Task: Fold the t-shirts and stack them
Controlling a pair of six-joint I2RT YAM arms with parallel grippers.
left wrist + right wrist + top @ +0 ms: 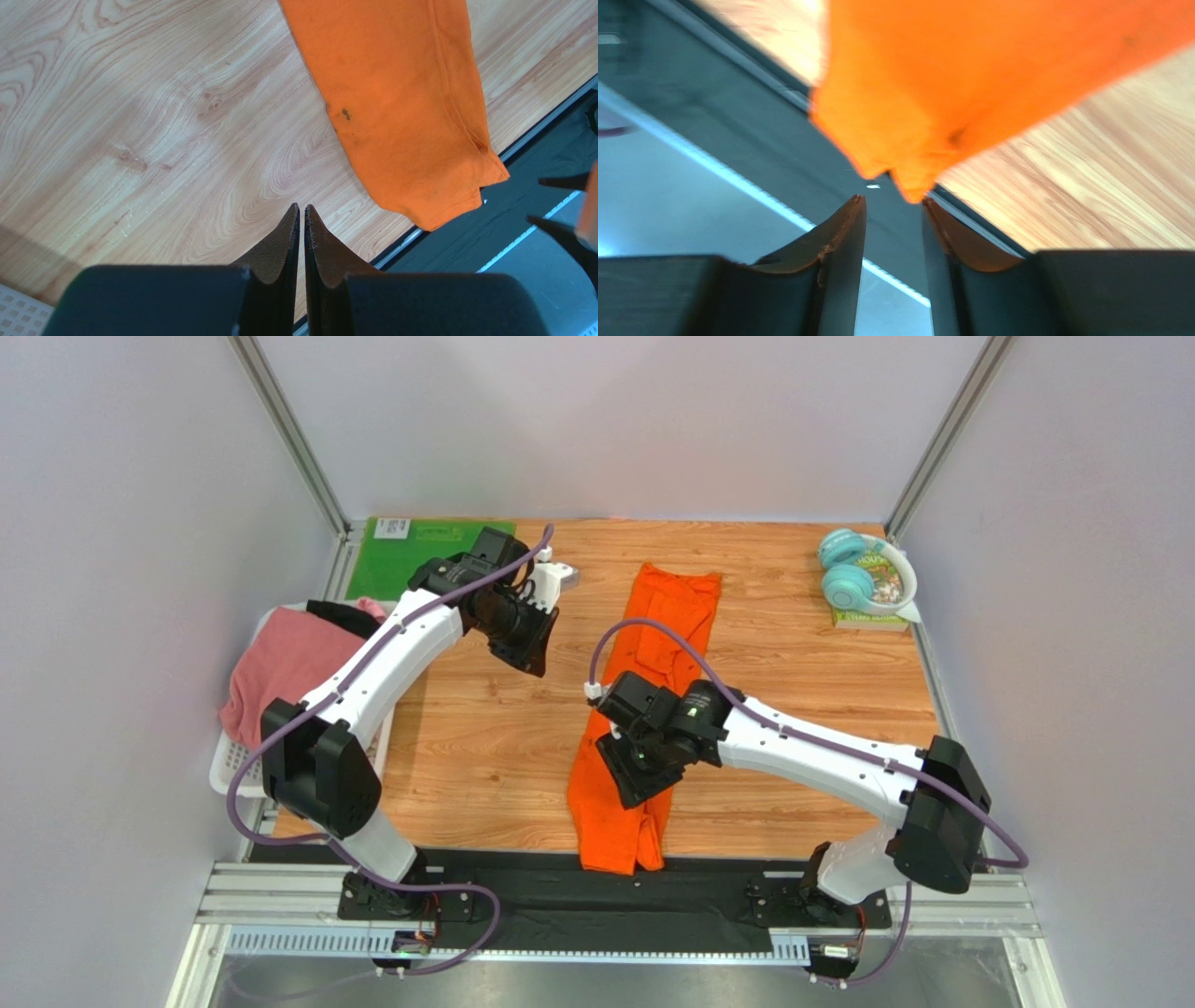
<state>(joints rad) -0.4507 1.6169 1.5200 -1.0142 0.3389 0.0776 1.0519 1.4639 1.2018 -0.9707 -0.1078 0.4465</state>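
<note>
The left gripper (302,208) hangs over bare wood, fingers pressed together on nothing. The right gripper (892,204) is partly spread (nothing sits between its fingers), just short of the near corner of the orange t-shirt (671,623), which lies in a long strip on the table (477,742).

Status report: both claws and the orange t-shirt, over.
Left claw shut, empty. Right claw open over orange t-shirt, lying as long strip. Nothing blocking.
</note>
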